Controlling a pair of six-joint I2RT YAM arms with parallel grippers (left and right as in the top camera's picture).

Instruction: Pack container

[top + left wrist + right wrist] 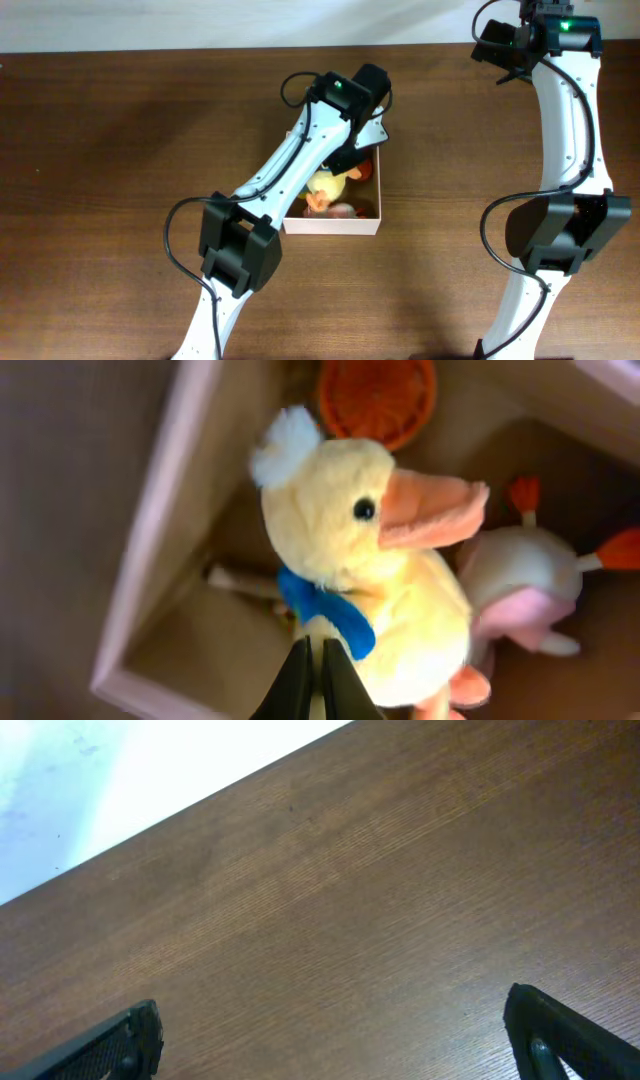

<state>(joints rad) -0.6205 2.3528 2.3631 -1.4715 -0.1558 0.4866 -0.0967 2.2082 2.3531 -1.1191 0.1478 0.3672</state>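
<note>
The container (332, 226) is a shallow white box with a tan inside, at the table's middle; its wall also shows in the left wrist view (150, 540). A yellow plush duck (328, 184) with a blue bow and an orange bill (350, 540) is inside the container. My left gripper (321, 660) is shut on the duck's fabric just below the bow, over the container (352, 160). An orange round toy (378, 398) and a white-and-pink plush (520, 585) also lie in the container. My right gripper (340, 1030) is open and empty above bare wood.
The brown wooden table (120, 130) ends at a white strip along its far edge (120, 770). My right arm (503, 48) is at the far right corner, well away from the container. My left arm crosses over the container's left side.
</note>
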